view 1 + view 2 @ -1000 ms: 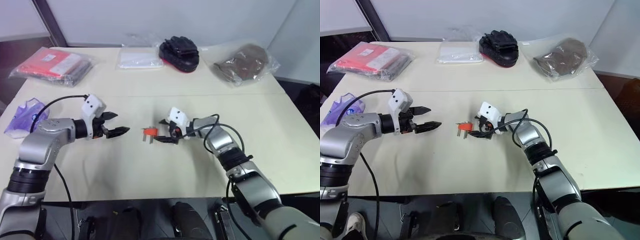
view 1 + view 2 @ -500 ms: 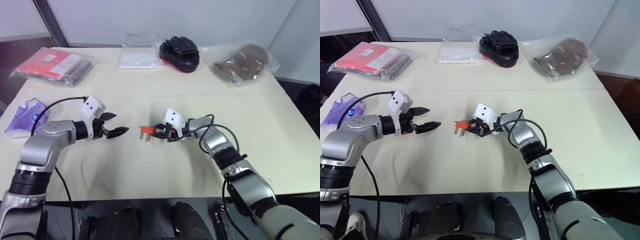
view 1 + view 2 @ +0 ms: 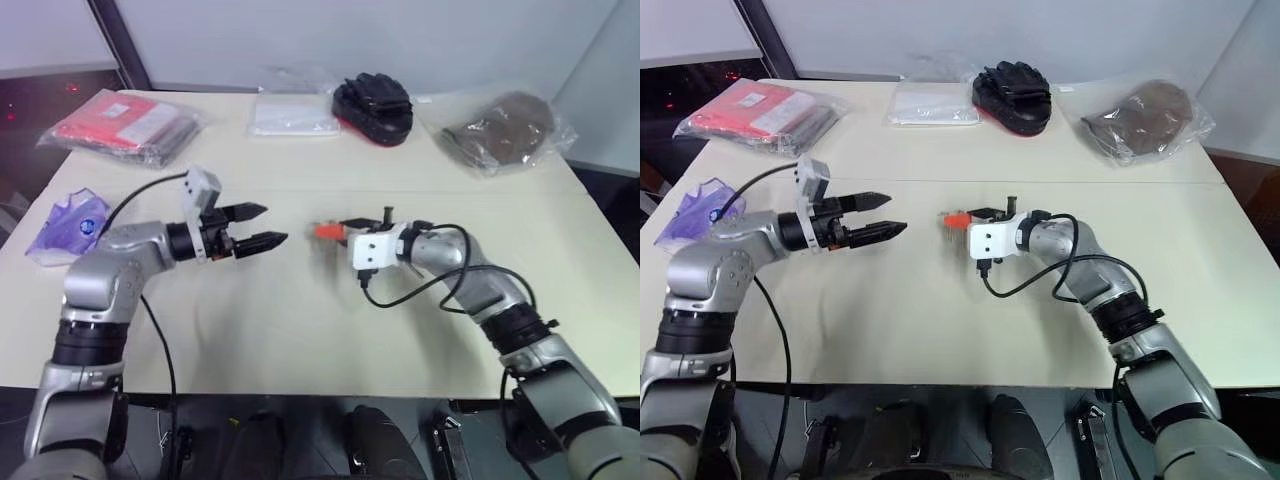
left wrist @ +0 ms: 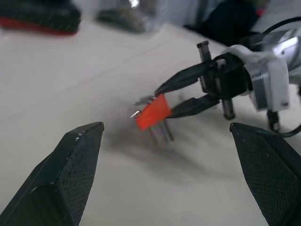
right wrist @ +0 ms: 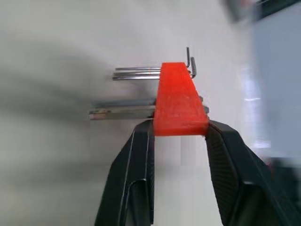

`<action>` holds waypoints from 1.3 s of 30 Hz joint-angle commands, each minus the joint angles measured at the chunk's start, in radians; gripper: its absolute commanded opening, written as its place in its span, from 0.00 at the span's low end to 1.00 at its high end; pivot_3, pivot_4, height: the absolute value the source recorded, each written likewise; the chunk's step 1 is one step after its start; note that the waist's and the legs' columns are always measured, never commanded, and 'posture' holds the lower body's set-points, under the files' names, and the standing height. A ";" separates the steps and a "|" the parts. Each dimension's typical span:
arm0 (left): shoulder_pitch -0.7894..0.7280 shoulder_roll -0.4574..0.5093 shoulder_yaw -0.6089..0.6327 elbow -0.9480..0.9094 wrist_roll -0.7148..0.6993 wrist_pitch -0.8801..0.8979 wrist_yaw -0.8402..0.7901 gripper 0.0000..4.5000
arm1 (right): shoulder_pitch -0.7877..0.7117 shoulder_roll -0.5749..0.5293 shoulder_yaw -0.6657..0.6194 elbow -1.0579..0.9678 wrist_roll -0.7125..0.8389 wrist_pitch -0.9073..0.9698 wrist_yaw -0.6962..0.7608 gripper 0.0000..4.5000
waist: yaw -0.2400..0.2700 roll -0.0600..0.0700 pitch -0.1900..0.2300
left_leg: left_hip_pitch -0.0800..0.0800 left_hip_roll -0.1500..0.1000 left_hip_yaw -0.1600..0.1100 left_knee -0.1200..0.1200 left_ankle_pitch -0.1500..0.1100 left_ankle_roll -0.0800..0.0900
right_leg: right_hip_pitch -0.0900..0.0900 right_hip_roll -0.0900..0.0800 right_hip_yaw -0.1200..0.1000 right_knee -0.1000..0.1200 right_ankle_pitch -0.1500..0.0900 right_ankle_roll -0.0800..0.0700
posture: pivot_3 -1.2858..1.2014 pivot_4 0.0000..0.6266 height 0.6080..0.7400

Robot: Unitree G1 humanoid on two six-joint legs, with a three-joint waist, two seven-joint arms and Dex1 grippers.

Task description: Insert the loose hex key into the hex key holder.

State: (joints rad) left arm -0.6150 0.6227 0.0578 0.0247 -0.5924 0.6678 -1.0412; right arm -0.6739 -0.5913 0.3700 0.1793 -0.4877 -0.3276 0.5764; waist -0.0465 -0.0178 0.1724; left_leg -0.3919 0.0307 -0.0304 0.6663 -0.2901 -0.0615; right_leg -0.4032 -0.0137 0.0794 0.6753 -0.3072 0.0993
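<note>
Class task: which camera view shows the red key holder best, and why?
The right wrist view: the red holder sits close up, pinched between the right tool, its grey keys distinct. The left wrist view shows it blurred between both tools; the eye views show a small red speck at that tool's tip.

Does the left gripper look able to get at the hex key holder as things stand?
Probably yes. The left gripper is open and points across bare table at the hex key holder, with nothing between them. The right gripper pinches the holder at one end, leaving its far side free.
</note>
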 commanded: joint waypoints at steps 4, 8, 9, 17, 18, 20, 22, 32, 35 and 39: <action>-0.110 -0.034 -0.024 0.078 -0.003 -0.046 -0.088 1.00 | -0.013 -0.058 -0.086 -0.201 -0.092 -0.109 -0.135 0.22 | 0.002 0.000 0.000 | 0.000 0.000 0.000 -0.001 0.000 0.000 | -0.001 0.001 0.001 0.001 0.000 0.000 | 0.52 0.24 1.00; -0.158 -0.067 -0.045 0.128 0.016 -0.085 -0.116 1.00 | -0.006 -0.068 -0.115 -0.266 -0.078 -0.133 -0.142 0.22 | 0.004 0.000 0.000 | -0.001 0.000 0.000 0.000 0.000 0.000 | -0.001 0.000 0.001 0.001 0.000 0.000 | 0.52 0.24 1.00; -0.166 -0.073 -0.048 0.136 0.019 -0.093 -0.121 1.00 | -0.004 -0.068 -0.119 -0.274 -0.074 -0.135 -0.139 0.22 | 0.003 0.000 0.000 | -0.001 0.000 0.000 0.000 0.000 0.000 | -0.001 0.000 0.001 0.001 0.000 0.000 | 0.52 0.24 1.00; -0.210 -0.128 -0.073 0.165 0.022 -0.117 -0.166 1.00 | 0.030 -0.084 -0.141 -0.318 -0.045 -0.145 -0.103 0.22 | 0.003 0.000 0.000 | -0.001 0.000 0.000 0.000 0.000 0.000 | -0.001 0.000 0.001 0.001 0.000 0.000 | 0.52 0.24 1.00; -0.211 -0.132 -0.073 0.164 0.021 -0.118 -0.166 1.00 | 0.034 -0.086 -0.141 -0.320 -0.048 -0.145 -0.100 0.22 | 0.002 0.000 0.000 | -0.001 0.000 0.000 0.000 0.000 0.000 | -0.001 0.000 0.001 0.001 0.000 0.000 | 0.52 0.24 1.00; -0.214 -0.143 -0.073 0.162 0.016 -0.118 -0.166 1.00 | 0.039 -0.089 -0.140 -0.323 -0.052 -0.149 -0.097 0.22 | 0.002 0.000 0.000 | -0.001 0.000 0.000 0.000 0.000 0.000 | -0.001 0.000 0.001 0.001 0.000 0.000 | 0.52 0.24 1.00; -0.216 -0.150 -0.071 0.162 0.015 -0.118 -0.164 1.00 | 0.043 -0.088 -0.141 -0.328 -0.054 -0.150 -0.096 0.22 | 0.002 0.000 0.000 | -0.001 0.000 0.000 0.000 0.000 0.000 | -0.001 0.000 0.001 0.001 0.000 0.000 | 0.52 0.24 1.00; -0.221 -0.177 -0.071 0.181 0.023 -0.130 -0.155 0.88 | 0.054 -0.089 -0.142 -0.355 -0.067 -0.152 -0.096 0.22 | 0.003 0.000 0.000 | -0.001 0.000 0.000 0.001 0.000 0.000 | -0.001 0.000 0.001 0.001 0.000 0.000 | 0.52 0.24 1.00; -0.211 -0.182 -0.076 0.173 0.022 -0.124 -0.156 0.60 | 0.055 -0.090 -0.144 -0.362 -0.066 -0.149 -0.093 0.22 | 0.003 0.000 0.000 | -0.001 0.000 0.000 0.001 0.000 0.000 | -0.001 0.000 0.001 0.001 0.000 0.000 | 0.52 0.24 1.00; -0.203 -0.189 -0.084 0.172 0.033 -0.130 -0.158 0.16 | 0.051 -0.093 -0.148 -0.367 -0.065 -0.146 -0.088 0.22 | 0.003 0.000 0.000 | -0.001 0.000 0.000 0.001 0.000 0.000 | -0.001 0.000 0.001 0.001 0.000 0.000 | 0.52 0.24 1.00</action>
State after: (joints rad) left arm -0.8152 0.4350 -0.0244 0.2220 -0.5667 0.5551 -1.2011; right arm -0.6069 -0.6858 0.2477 -0.1441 -0.5668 -0.4622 0.4936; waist -0.0432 -0.0176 0.1725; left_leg -0.3925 0.0305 -0.0301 0.6668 -0.2898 -0.0619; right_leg -0.4038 -0.0134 0.0804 0.6765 -0.3073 0.0990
